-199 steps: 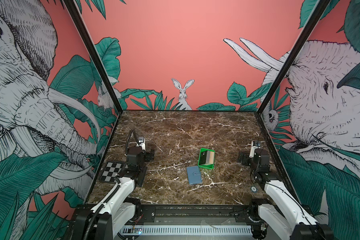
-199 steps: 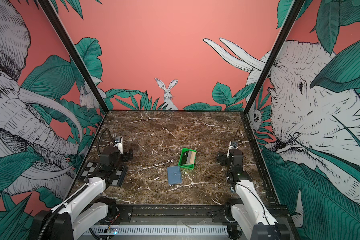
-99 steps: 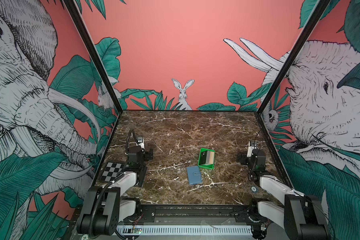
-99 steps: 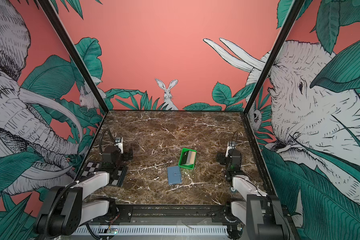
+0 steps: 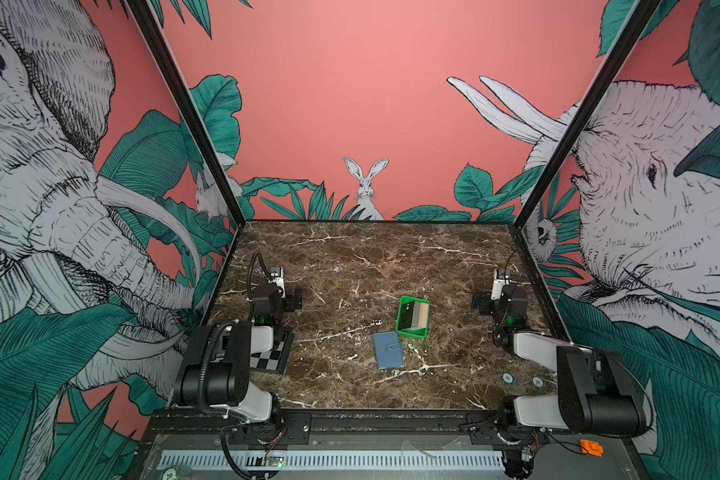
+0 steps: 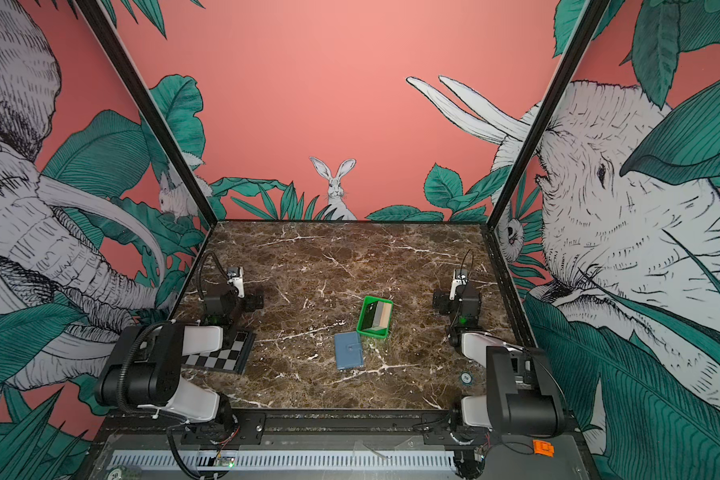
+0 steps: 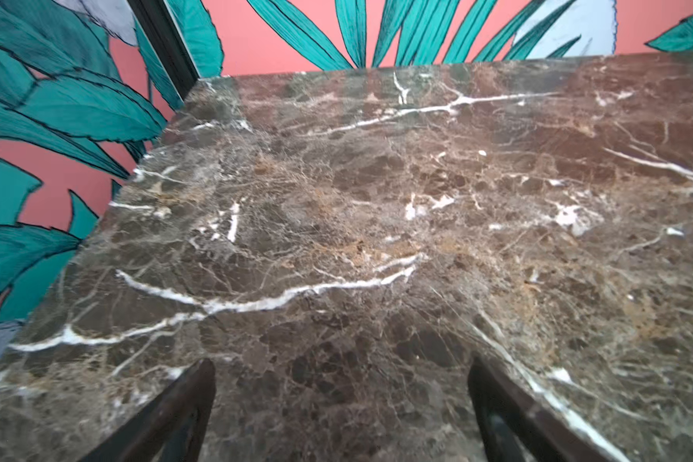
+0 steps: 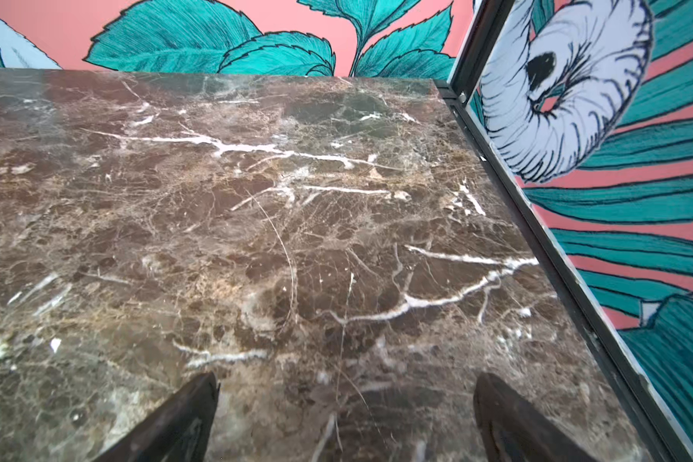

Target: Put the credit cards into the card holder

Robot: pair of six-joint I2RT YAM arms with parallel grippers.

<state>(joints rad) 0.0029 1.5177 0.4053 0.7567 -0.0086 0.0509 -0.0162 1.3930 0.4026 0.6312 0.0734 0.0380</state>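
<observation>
The card holder (image 5: 388, 350) (image 6: 349, 350), a slate-blue wallet with a snap tab, lies shut on the marble in both top views. Just behind it stands a small green tray (image 5: 400, 311) (image 6: 363, 312) holding the credit cards (image 5: 415, 313) (image 6: 379, 313) on edge: a dark one, a grey one and a tan one. My left gripper (image 5: 282, 296) (image 7: 341, 384) rests low at the left side, open and empty over bare marble. At the right side my right gripper (image 5: 493, 297) (image 8: 345, 394) is also open and empty. Both are well away from the tray and wallet.
A black-and-white checkerboard plate (image 5: 273, 355) (image 6: 221, 353) lies under the left arm. Two small round stickers (image 5: 507, 377) sit near the right arm's base. Printed walls close off the left, right and far sides; a black rail (image 5: 391, 419) runs along the front edge.
Both arms have folded, their rear links now raised near the front rail. The grippers stay in about the same places and open. Wallet and tray have not moved.
</observation>
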